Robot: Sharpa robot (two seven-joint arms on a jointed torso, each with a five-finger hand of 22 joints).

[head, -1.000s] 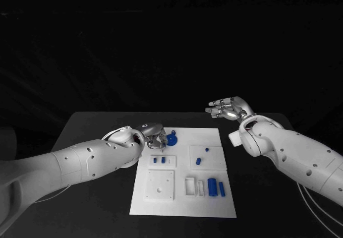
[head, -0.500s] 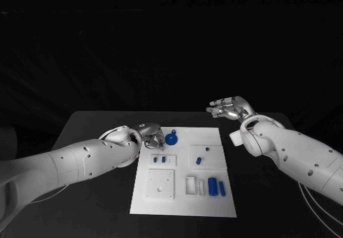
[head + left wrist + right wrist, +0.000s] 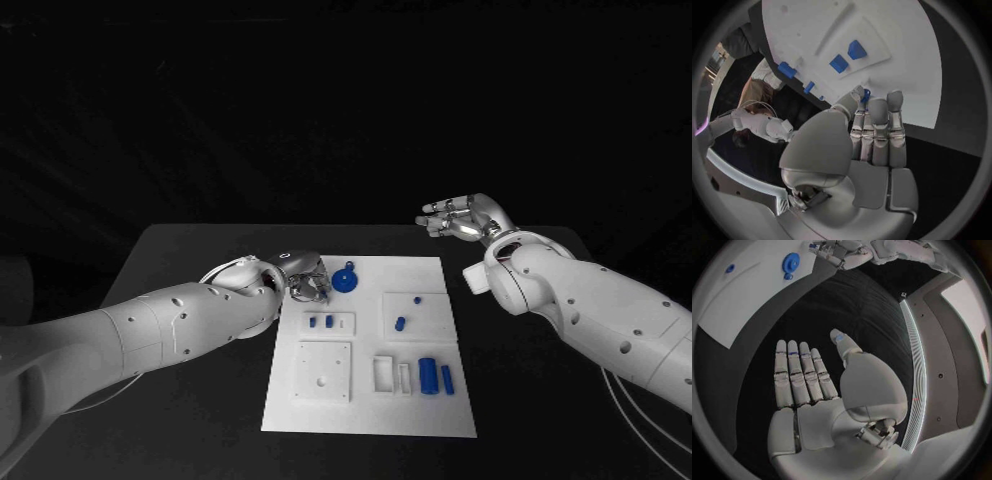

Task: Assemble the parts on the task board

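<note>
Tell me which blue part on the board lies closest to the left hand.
The round blue gear at the board's far left corner, right beside the left hand. The other blue parts lie nearer the robot.

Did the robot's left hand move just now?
Yes. The left hand shifted a little, staying beside the blue gear.

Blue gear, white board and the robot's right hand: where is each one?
Blue gear (image 3: 345,279), head view, on its round face.
Task board (image 3: 368,412), head view, bare near edge.
Right hand (image 3: 817,390), right wrist view, on the palm.
</note>
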